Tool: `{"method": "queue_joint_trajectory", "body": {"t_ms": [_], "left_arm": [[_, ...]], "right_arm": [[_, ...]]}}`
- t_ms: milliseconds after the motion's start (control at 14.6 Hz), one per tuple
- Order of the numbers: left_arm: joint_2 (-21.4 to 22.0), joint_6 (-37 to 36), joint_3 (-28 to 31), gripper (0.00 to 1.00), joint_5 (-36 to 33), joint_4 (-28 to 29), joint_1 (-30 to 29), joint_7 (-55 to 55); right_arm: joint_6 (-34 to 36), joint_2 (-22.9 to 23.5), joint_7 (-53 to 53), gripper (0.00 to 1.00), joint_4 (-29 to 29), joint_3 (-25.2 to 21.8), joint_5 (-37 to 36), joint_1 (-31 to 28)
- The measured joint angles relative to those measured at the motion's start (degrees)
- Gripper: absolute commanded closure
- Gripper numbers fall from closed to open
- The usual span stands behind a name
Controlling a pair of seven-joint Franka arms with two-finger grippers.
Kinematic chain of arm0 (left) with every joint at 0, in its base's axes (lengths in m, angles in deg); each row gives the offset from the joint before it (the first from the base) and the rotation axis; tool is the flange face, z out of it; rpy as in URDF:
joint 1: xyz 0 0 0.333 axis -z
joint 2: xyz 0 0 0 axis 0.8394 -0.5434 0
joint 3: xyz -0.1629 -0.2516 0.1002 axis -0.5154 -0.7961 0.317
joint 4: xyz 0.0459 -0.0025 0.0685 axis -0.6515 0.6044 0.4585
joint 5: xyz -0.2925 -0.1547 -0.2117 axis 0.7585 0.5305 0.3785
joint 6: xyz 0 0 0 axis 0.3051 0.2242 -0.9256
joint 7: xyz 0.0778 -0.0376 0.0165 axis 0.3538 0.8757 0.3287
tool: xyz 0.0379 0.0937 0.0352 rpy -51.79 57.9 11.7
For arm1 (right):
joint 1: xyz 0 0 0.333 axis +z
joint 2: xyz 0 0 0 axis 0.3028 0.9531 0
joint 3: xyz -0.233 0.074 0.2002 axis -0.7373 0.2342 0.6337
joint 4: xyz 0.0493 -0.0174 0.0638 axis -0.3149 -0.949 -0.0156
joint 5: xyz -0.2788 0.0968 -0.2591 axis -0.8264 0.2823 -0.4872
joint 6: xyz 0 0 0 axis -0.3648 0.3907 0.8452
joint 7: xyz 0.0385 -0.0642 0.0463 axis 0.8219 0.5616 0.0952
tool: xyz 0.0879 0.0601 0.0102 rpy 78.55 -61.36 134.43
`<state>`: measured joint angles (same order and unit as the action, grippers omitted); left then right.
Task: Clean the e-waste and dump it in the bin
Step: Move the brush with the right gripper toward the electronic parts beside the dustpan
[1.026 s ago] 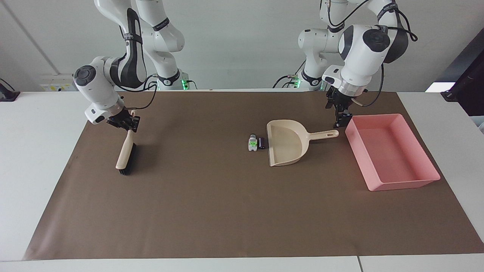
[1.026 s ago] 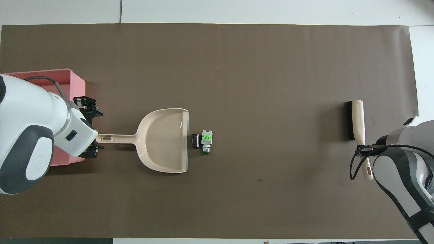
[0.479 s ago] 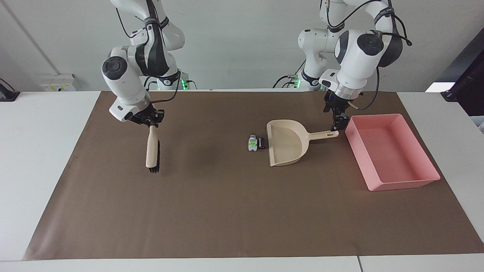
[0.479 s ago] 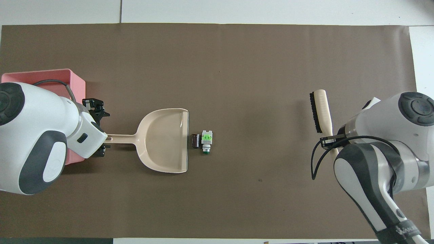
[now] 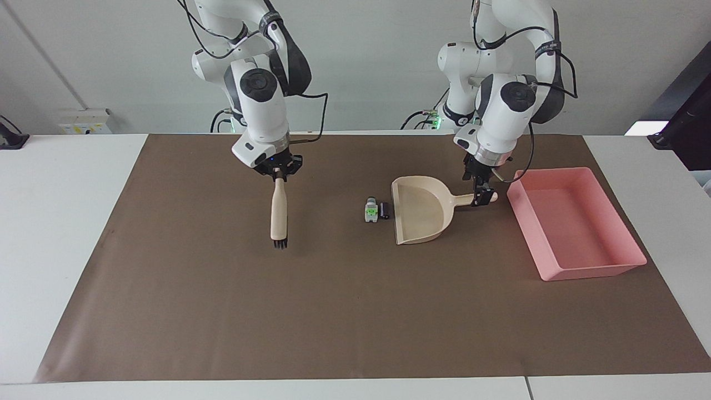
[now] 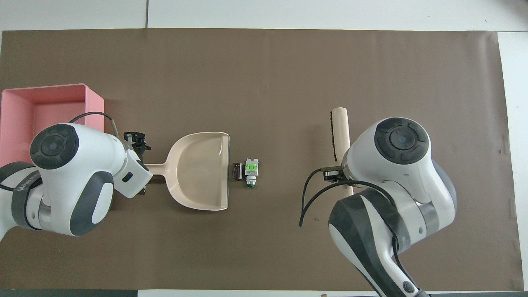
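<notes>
The e-waste lies on the brown mat: a white-grey bit with green marks (image 5: 371,210) (image 6: 251,172) and a small black block (image 5: 384,210) (image 6: 237,171), just at the open mouth of the beige dustpan (image 5: 420,214) (image 6: 202,171). My left gripper (image 5: 481,195) is open, still above the end of the dustpan's handle (image 6: 159,168). My right gripper (image 5: 276,173) is shut on the handle of a beige brush (image 5: 278,214) (image 6: 340,128), which hangs bristle end down over the mat, toward the right arm's end from the e-waste. The pink bin (image 5: 575,225) (image 6: 24,109) stands beside the dustpan's handle.
The brown mat (image 5: 333,311) covers most of the white table. The bin is at the left arm's end of the mat. Bare mat lies between the brush and the e-waste.
My right arm has carried the brush from the right arm's end of the mat toward the e-waste. My left gripper has come down toward the dustpan's handle, but is still above it.
</notes>
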<state>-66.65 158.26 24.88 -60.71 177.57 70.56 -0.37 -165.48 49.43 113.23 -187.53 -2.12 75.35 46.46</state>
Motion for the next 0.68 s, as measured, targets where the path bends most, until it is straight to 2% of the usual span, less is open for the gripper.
{"method": "queue_joint_trajectory", "body": {"t_ms": [342, 684], "left_arm": [[-3.3, 6.0, 0.0, 0.07, 0.0, 0.6, 1.1, 0.0], [-4.2, 5.0, 0.3, 0.07, 0.0, 0.7, 1.2, -0.1]], "right_arm": [[-1.4, 3.2, 4.8, 1.00, 2.8, 0.0, 4.2, 6.3], [-1.4, 6.1, 4.2, 1.00, 5.2, 0.1, 4.0, 9.8]]}}
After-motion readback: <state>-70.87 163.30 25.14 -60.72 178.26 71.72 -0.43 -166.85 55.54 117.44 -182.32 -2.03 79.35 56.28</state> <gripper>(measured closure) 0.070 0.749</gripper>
